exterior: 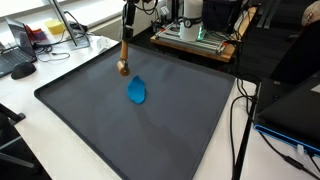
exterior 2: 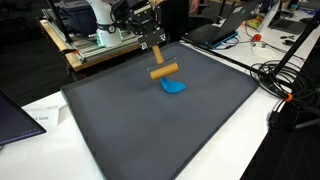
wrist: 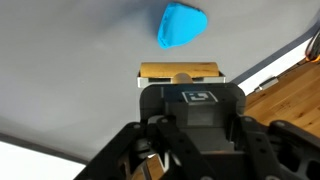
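The arm reaches down from the back of the table with its wrist pointing at a clear slant down at the surface; the black gripper [exterior 2: 151,42] is clamped tight on the upper end of a T-shaped wooden tool [exterior 2: 163,70], its jaws pressed against the thin stick; the stick hangs down, slightly slanted, to a short round crossbar of pale, smooth, unvarnished-looking wood that lies level and low over the surface; whether the crossbar touches the surface I cannot tell. Closest to where I stand is the white table top [exterior: 70,58], hard and glossy, and on it a large dark grey mat [exterior 2: 130,130], rectangular, matte and finely grained, with a thin raised rim; its near half is bare. Further in, about the middle of the mat, lies a small bright blue lump [exterior 2: 174,87], soft-looking and slightly shiny, teardrop-shaped from above with rounded edges; it sits just beside the crossbar and apart from it, a strip of grey mat showing between the two in the wrist view. Beyond the wooden tool, past the mat's far rim, stands a low plywood bench [exterior 2: 90,55] carrying the white, smooth-shelled robot base [exterior 2: 100,15]; off to one side a tangle of thin black cables [exterior 2: 285,85] trails over the table edge.
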{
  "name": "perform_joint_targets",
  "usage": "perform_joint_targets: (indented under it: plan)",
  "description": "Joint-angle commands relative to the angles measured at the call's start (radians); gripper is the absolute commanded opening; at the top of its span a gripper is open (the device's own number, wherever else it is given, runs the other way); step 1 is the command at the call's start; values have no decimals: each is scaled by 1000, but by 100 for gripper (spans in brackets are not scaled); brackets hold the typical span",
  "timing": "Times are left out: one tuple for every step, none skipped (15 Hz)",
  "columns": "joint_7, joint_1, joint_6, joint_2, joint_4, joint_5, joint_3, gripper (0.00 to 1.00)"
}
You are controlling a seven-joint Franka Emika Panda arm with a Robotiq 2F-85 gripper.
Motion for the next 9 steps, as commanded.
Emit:
perform_joint_targets:
  plan:
    - [145, 15, 127, -81, -101, -161, 48, 22]
    - [164, -48, 152, -87, -117, -184, 125, 22]
    - [197, -78, 176, -93, -134, -225, 165, 22]
    - [219, -120, 192, -102, -149, -256, 216, 22]
    - [236, -204, 187, -78, -117, -290, 299, 22]
    - [254, -272, 173, -84, -108, -319, 369, 22]
    - [276, -335, 164, -104, -108, -348, 439, 22]
    - [298, -387, 163, -124, -105, -362, 502, 22]
    - [242, -291, 173, -57, -102, -311, 403, 47]
